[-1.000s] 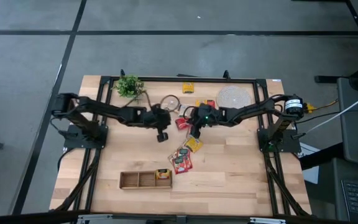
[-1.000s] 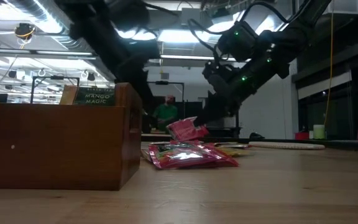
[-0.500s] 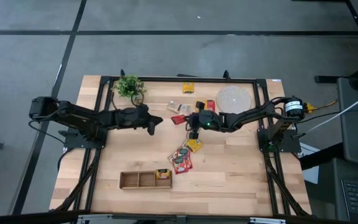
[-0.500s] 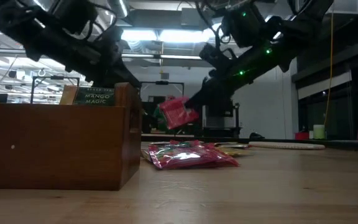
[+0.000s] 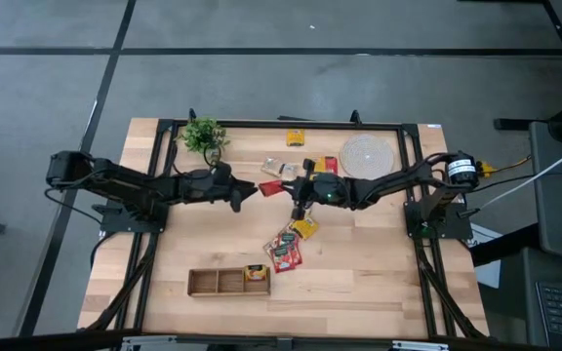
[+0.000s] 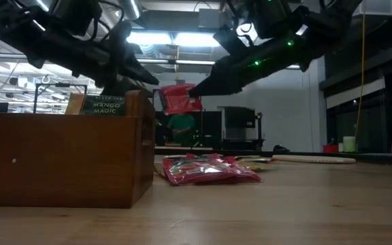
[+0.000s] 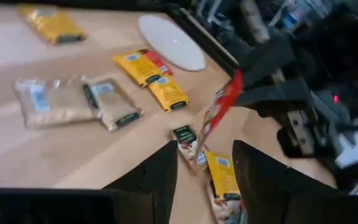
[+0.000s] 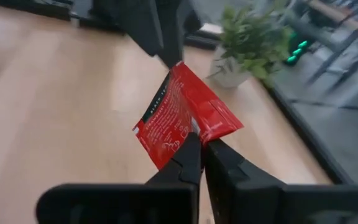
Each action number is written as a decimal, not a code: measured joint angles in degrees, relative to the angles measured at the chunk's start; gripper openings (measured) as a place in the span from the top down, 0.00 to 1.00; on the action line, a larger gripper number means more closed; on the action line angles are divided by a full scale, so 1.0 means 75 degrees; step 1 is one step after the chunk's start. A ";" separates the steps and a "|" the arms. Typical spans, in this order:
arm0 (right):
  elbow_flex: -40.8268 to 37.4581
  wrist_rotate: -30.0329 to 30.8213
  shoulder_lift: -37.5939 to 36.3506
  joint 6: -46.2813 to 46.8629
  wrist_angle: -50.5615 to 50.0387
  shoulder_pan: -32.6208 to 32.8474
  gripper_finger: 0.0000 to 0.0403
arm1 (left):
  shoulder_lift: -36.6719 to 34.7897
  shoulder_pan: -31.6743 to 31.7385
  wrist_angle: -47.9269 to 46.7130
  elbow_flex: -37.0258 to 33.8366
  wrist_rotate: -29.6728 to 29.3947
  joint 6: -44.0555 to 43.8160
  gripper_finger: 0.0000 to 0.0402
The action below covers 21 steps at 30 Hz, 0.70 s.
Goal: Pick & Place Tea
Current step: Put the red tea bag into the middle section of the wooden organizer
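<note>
One red tea sachet, raised higher in the last second, now hangs well above the wooden tray, pinched in the right gripper and offered toward the left gripper, jaws apart, suggesting a handover.

We are reading "MANGO MAGIC" on a dark green sachet standing in the wooden tray. Print on the red sachet is showing, but we are not making out its words.

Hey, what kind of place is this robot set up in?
Probably a robotics lab or workshop: a wooden table on a black frame over grey floor, strip ceiling lights, and a person among equipment behind.
</note>
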 joint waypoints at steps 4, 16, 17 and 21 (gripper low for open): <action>0.0274 -0.0464 0.0000 0.0342 -0.0396 -0.0080 0.97 | 0.0000 -0.0277 0.0252 0.0000 -0.0067 0.1043 0.63; 0.0348 -0.1051 0.0000 0.0304 -0.0415 -0.0079 0.97 | 0.0000 -0.0560 0.0301 0.0000 -0.0595 0.1775 0.64; 0.0348 -0.1052 0.0000 0.0304 -0.0397 -0.0079 0.97 | 0.0000 -0.0563 0.0301 0.0000 -0.0595 0.1908 0.64; 0.0348 -0.1049 0.0000 0.0306 -0.0281 -0.0079 0.97 | 0.0000 -0.0563 0.0298 0.0000 -0.0593 0.2092 0.64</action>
